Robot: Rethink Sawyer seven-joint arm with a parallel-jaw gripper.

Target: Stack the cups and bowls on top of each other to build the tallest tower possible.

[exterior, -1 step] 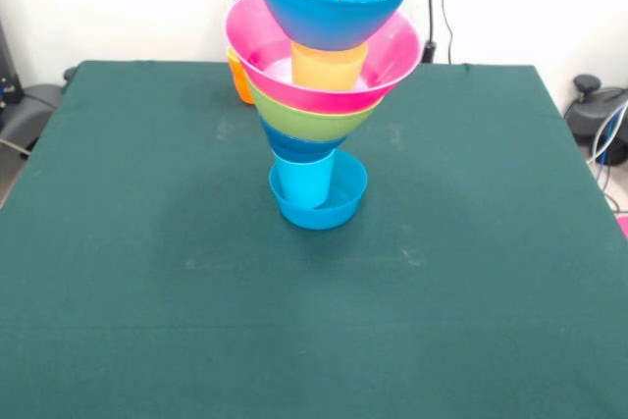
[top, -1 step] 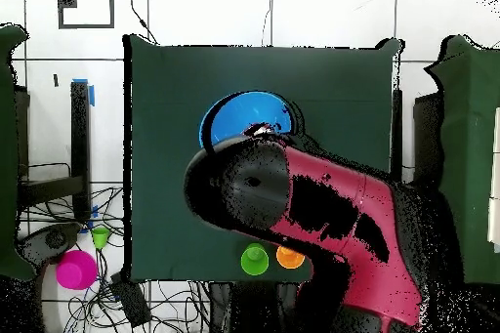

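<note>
The tower [exterior, -1 step: 319, 105] blocks mid-table — green table [exterior, -1 step: 128, 272] around lies open.

We note a green table [exterior, -1 step: 471, 272]. On it: a small blue bowl [exterior, -1 step: 343, 201] under the tower [exterior, -1 step: 319, 95]; orange cup [exterior, -1 step: 238, 80] and green cup [top, -1 step: 255, 260] near one edge.

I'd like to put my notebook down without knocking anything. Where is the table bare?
The green table is bare all across its near half and on both sides of the tower. It is crowded only at mid-table around the tower, and at the far edge where the orange cup stands.
</note>
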